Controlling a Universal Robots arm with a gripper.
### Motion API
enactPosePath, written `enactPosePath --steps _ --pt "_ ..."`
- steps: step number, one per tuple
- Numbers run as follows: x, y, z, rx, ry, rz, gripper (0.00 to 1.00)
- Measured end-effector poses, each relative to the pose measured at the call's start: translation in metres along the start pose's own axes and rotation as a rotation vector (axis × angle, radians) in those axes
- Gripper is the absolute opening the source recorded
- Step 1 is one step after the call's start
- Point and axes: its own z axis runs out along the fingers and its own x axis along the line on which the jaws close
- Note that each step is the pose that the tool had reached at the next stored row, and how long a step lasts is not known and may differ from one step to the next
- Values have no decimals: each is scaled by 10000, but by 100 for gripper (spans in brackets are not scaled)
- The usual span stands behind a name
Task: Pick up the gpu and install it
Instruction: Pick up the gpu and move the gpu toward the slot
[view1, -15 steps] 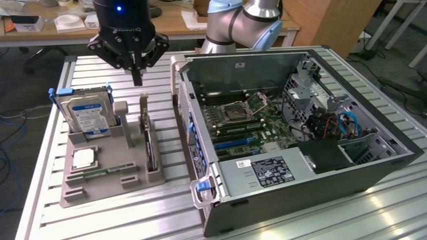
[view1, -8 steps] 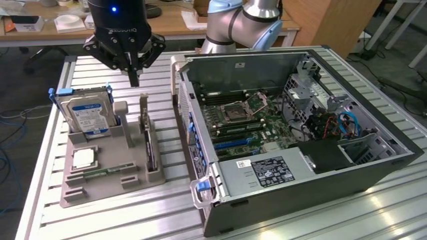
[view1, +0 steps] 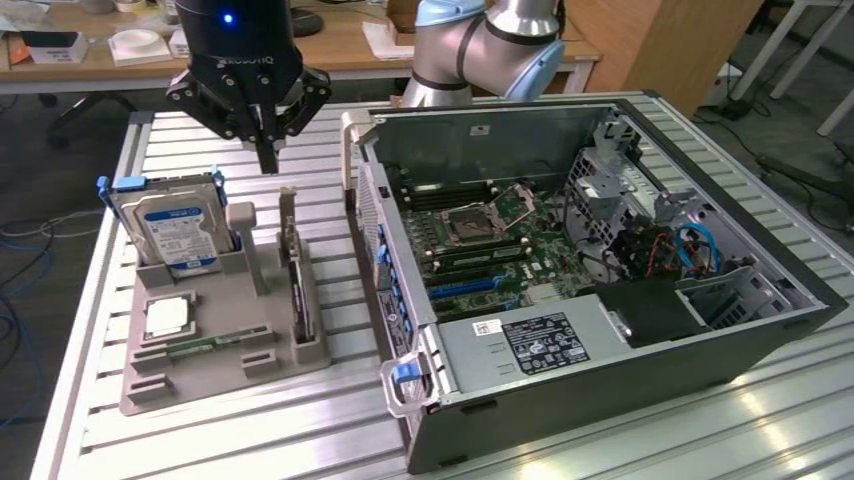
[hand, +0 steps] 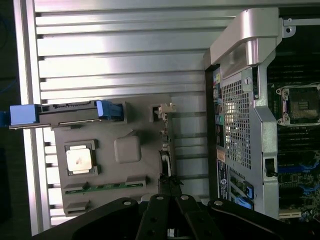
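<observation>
Item: my pincer (view1: 271, 160), black, two slim fingers pressed together to a point, nothing between them; it hangs tip-down above the rear end of the holder (view1: 200, 378), close over the gpu (view1: 296, 278) but apart from it. Item: gpu, a thin card standing on edge in the holder's slot nearest the case (view1: 641, 350), seen edge-on as a dark strip with a pale metal bracket at its far end; not yet in the case. Item: holder, matt grey plastic, blocky, with raised posts and shallow pockets. Item: hard drive (view1: 174, 232), silver box with a blue label and blue plastic side rails, upright in the holder's rear pocket. Item: CPU (view1: 167, 316), flat, square, bright metal lid, lying in a pocket. Item: RAM stick (view1: 187, 348), narrow green strip, standing on edge near the holder's front. Item: case, black tower on its side, lid off, with perforated grey steel inside, a green motherboard (view1: 494, 240) and a boxy silver power supply (view1: 534, 340) with a black label. Item: table (view1: 200, 440), ribbed aluminium slats, glossy.
</observation>
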Motion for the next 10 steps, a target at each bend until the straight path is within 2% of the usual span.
enactPosePath --steps 3,6,7,9,10 --pt "0 0 0 0 0 0 11" --pt "0 0 0 0 0 0 29" --pt "0 0 0 0 0 0 29" --pt "0 0 0 0 0 0 41" --pt "0 0 0 0 0 0 41"
